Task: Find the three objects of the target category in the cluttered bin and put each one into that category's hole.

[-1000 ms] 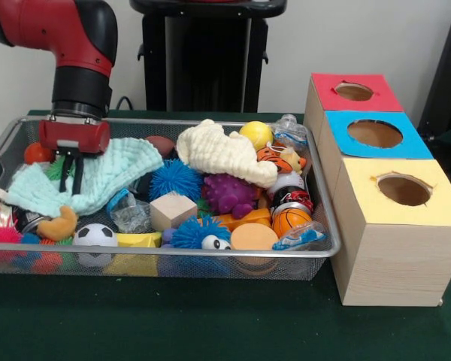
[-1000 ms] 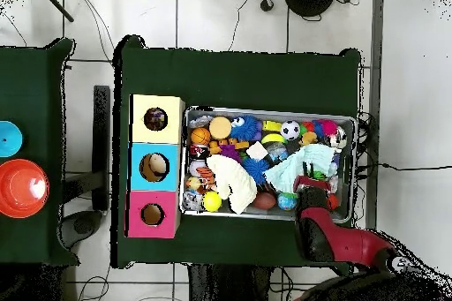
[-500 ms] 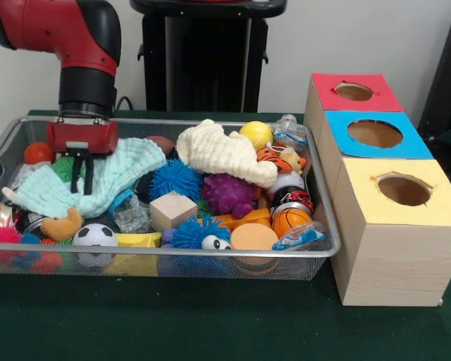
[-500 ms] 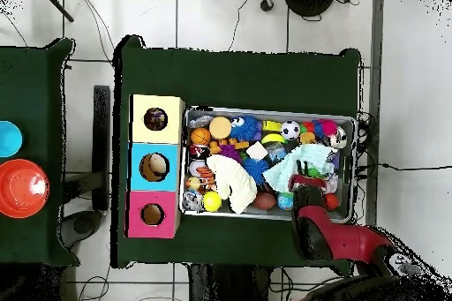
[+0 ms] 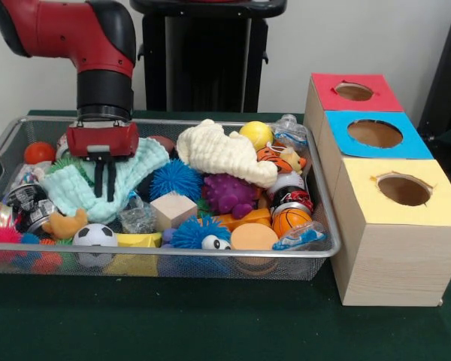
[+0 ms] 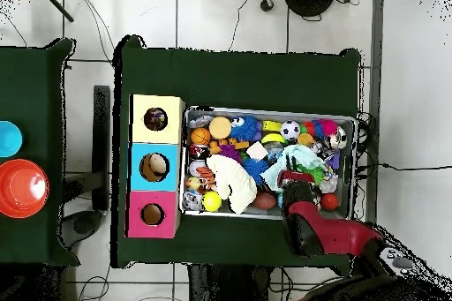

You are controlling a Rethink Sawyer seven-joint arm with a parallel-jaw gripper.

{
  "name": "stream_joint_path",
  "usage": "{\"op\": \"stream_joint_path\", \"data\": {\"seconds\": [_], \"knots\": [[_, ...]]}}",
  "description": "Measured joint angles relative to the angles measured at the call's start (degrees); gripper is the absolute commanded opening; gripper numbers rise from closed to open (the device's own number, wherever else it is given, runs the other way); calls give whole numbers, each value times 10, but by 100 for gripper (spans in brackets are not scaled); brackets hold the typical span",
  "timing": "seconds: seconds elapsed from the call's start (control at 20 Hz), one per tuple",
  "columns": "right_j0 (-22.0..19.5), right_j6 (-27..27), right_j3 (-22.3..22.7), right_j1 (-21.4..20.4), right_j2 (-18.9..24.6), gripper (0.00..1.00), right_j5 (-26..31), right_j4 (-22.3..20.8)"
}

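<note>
My fingers (image 5: 105, 183) stand narrowly parted, tips sunk into the mint waffle towel (image 5: 98, 180) at the left of the wire-mesh bin (image 5: 173, 259); whether they pinch the cloth I cannot tell. The towel covers clutter, so I judge I am shifting it to expose hidden items. A crumpled clear wad (image 5: 139, 218) lies just below it. The yellow-topped box's hole (image 5: 404, 189) waits at right, outside the bin.
</note>
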Motion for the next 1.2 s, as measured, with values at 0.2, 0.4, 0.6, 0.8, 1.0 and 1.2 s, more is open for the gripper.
{"op": "stream_joint_path", "data": {"seconds": [0.2,0.4,0.6,0.8,1.0,1.2], "knots": [[-1,2,1,0,17,0,0,0],[-9,9,2,1,43,0,0,-5],[-17,12,3,2,63,0,0,-13],[-25,12,7,5,86,100,0,-15],[-28,12,12,7,92,100,0,-15],[-30,12,21,7,94,100,0,-15]]}}
